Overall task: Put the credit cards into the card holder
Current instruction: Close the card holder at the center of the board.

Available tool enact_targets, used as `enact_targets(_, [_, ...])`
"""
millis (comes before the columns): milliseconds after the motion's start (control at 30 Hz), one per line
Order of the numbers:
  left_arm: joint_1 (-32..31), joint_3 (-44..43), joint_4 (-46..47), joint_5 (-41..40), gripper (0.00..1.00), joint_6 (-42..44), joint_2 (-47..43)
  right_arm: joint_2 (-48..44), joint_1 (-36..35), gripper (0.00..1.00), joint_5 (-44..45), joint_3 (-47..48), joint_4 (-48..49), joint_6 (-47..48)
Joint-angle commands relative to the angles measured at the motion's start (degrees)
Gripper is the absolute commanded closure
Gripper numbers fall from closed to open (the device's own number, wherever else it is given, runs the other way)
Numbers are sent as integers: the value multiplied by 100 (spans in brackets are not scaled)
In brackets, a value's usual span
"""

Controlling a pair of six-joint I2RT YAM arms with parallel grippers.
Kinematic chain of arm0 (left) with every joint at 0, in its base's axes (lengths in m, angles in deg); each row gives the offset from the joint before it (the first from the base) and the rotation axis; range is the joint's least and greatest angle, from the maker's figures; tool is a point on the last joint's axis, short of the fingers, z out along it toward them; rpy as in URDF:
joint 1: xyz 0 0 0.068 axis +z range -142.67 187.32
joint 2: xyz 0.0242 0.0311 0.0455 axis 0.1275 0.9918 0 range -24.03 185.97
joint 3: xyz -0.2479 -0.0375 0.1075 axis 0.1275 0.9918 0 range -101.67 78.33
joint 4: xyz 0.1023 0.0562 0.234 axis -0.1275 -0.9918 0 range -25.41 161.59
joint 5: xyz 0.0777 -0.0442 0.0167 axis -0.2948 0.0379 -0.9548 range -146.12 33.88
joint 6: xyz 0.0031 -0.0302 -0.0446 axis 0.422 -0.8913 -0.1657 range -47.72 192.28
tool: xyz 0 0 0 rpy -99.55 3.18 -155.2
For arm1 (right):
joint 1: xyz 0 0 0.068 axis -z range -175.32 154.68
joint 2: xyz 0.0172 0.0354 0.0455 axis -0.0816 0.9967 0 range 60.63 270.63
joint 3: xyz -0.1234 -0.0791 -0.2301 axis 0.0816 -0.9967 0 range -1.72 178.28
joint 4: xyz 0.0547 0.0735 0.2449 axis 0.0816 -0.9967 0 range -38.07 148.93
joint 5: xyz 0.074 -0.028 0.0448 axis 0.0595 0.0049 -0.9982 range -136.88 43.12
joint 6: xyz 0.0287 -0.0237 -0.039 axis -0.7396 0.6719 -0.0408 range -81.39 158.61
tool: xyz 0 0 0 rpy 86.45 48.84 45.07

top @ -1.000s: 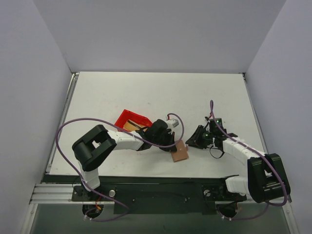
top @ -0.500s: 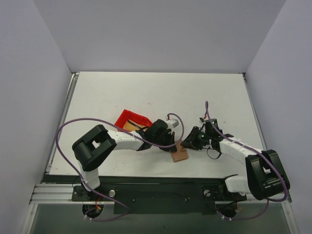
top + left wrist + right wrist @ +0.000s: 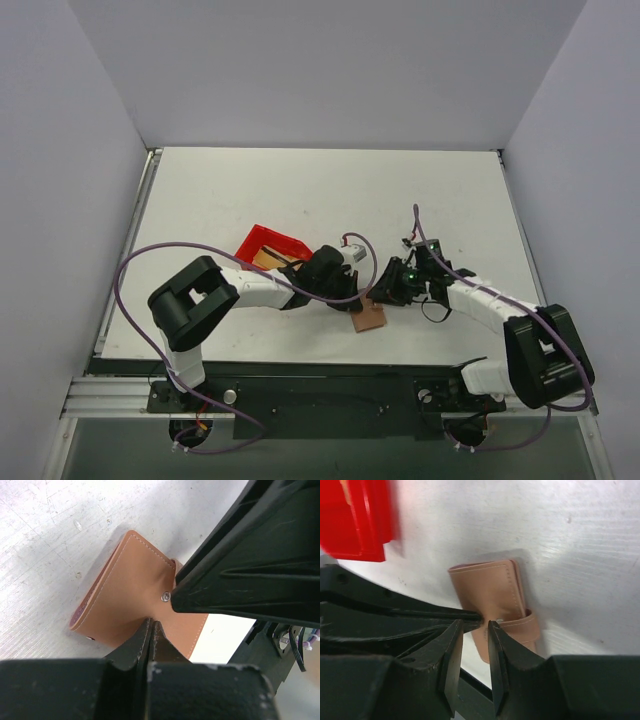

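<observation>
The card holder (image 3: 369, 317) is a folded brown wallet lying on the table near the front edge. It also shows in the left wrist view (image 3: 125, 590) and the right wrist view (image 3: 490, 587). My left gripper (image 3: 353, 300) is shut, with its tips (image 3: 151, 623) resting on the wallet's top face. My right gripper (image 3: 381, 294) is open a little, with its tips (image 3: 475, 626) at the wallet's clasp tab (image 3: 522, 625), right against the left fingertips. A tan-yellow flat piece (image 3: 266, 258), likely the credit cards, lies in the red bin.
A red plastic bin (image 3: 270, 243) stands just left of the left wrist and shows in the right wrist view (image 3: 360, 515). The table's front edge and black rail (image 3: 320, 385) lie close below the wallet. Purple cables loop over both arms.
My right gripper has moved left from beside the wallet to reach its clasp edge. The left gripper and the wallet have stayed in place.
</observation>
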Motion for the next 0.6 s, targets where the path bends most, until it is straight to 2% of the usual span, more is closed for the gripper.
enact_targets(0, [-29, 162, 4, -194, 100, -10, -119, -526, 81, 77, 73, 518, -572, 554])
enact_targets(167, [-12, 162, 13, -195, 100, -36, -110, -808, 187, 76, 275, 581, -1012, 809])
enact_targets(400, [-12, 118, 13, -159, 100, -45, -58, -1002, 204, 82, 1346, 396, -1504, 730])
enact_targets(567, [-12, 91, -4, -151, 100, -36, -31, -915, 213, 86, 1295, 361, -1522, 818])
